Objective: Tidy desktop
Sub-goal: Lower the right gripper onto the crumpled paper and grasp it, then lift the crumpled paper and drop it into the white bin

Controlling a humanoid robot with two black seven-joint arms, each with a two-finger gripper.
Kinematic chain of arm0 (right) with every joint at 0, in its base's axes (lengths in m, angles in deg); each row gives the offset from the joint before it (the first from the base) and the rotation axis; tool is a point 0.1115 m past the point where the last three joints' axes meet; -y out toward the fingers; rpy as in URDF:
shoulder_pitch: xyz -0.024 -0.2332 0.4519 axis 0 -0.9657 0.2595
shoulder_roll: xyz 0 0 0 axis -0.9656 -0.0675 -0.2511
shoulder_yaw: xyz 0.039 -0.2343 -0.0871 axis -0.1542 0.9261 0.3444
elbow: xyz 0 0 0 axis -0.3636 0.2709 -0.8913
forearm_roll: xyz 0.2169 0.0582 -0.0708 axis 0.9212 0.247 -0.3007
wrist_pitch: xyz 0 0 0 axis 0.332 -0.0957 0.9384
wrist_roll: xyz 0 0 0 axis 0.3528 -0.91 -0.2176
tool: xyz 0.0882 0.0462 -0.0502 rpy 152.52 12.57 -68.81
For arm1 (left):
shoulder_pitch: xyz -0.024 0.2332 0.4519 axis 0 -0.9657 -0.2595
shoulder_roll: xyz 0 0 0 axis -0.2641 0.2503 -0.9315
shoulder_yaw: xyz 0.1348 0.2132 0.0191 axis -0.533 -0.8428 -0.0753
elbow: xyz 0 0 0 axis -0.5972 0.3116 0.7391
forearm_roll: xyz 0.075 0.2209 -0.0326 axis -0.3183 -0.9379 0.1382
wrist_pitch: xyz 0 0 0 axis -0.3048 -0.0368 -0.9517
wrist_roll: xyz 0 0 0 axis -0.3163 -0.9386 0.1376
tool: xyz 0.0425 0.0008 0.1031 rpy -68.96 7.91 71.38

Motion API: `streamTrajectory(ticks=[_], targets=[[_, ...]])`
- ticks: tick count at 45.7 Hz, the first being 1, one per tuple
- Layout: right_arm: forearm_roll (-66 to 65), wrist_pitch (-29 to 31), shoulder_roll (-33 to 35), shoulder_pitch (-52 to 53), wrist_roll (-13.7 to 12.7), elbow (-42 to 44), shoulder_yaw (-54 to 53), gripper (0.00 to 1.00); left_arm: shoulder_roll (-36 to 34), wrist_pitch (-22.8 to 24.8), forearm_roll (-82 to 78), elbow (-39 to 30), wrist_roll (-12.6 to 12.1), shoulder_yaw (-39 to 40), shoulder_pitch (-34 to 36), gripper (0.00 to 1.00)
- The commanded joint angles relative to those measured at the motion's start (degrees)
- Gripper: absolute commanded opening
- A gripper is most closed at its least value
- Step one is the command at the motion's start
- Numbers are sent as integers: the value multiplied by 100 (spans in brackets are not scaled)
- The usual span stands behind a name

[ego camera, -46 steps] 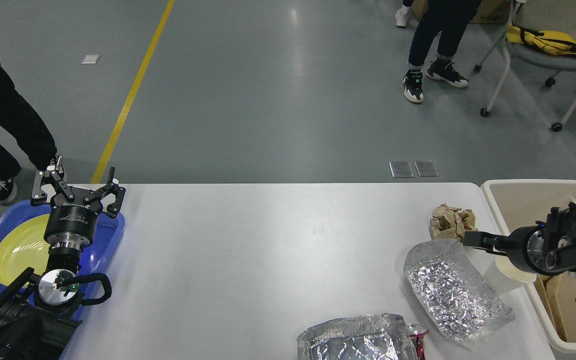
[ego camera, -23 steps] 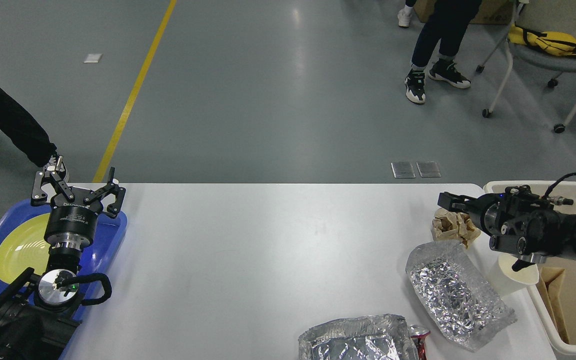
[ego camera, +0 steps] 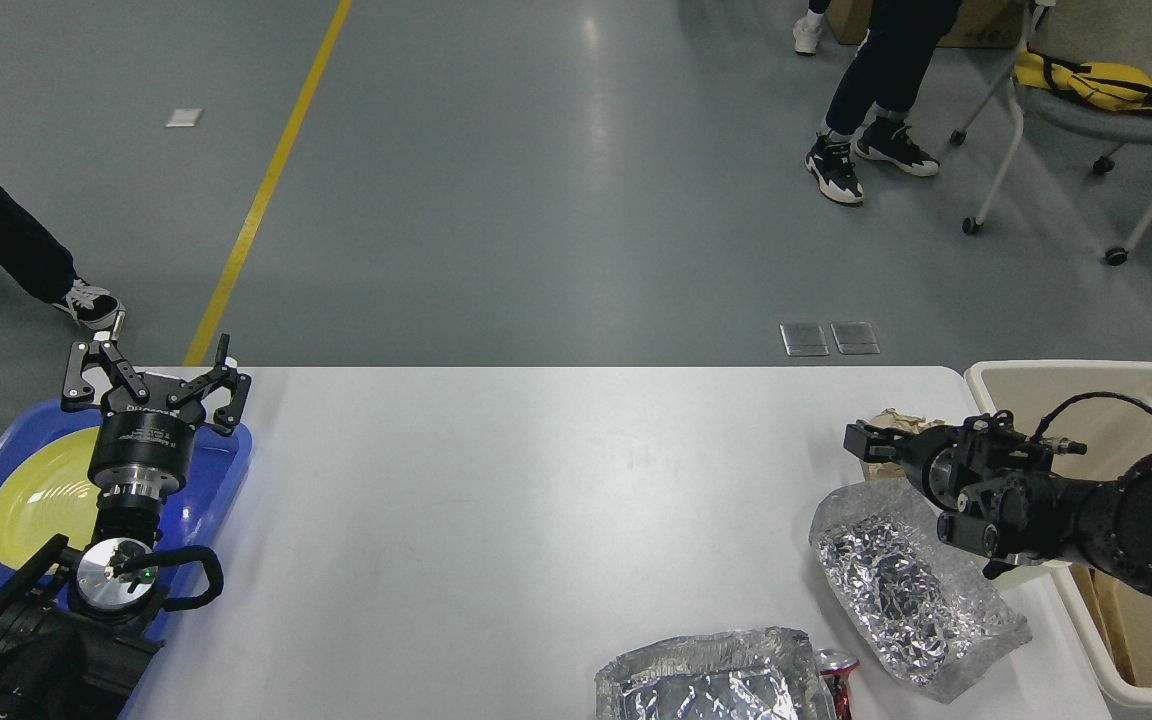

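My left gripper (ego camera: pixel 154 375) hangs spread wide over the white desktop's (ego camera: pixel 496 500) left edge, while my right gripper (ego camera: pixel 861 440), seen end-on above its right side, hides its finger spacing and most of a crumpled brown paper (ego camera: pixel 898 416).

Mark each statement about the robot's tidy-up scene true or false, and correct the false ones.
1. The left gripper is open above the blue tray. True.
2. A yellow plate lies in the blue tray. True.
3. The right gripper is over the middle of the desktop. False: it is near the right edge, by the crumpled brown paper.
4. The two foil containers sit inside the beige bin. False: both rest on the desktop.
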Motion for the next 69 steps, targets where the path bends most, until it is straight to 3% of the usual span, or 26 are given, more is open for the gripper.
streamTrajectory(ticks=[1,9,17,22,27,28,30,31,55,62,69], targets=[[-9,-9,-166,-194,-26,285,53,100,0,0,0,1,0,2,0,97],[-44,-9,-272,-423,-96,611,97,96,0,0,0,1,0,2,0,97],[-106,-9,-290,-485,-237,629,211,75,0,0,0,1,0,2,0,97],[-123,-96,-360,-511,-412,629,413,50,0,0,0,1,0,2,0,97],[-114,-96,-404,-529,-457,672,668,38,0,0,0,-8,0,2,0,97],[-106,-88,-404,-529,-457,681,686,30,0,0,0,1,0,2,0,97],[-105,-88,-404,-529,-448,681,695,3,0,0,0,1,0,2,0,97],[-97,-88,-404,-529,-448,681,695,0,0,0,0,-8,0,2,0,97],[-88,-246,-334,-169,-448,523,668,0,0,0,0,1,0,2,0,97],[-88,-246,26,235,-404,287,704,0,0,0,0,1,0,2,0,97],[-88,-237,570,1096,-369,-512,686,0,0,0,0,1,0,2,0,97]])
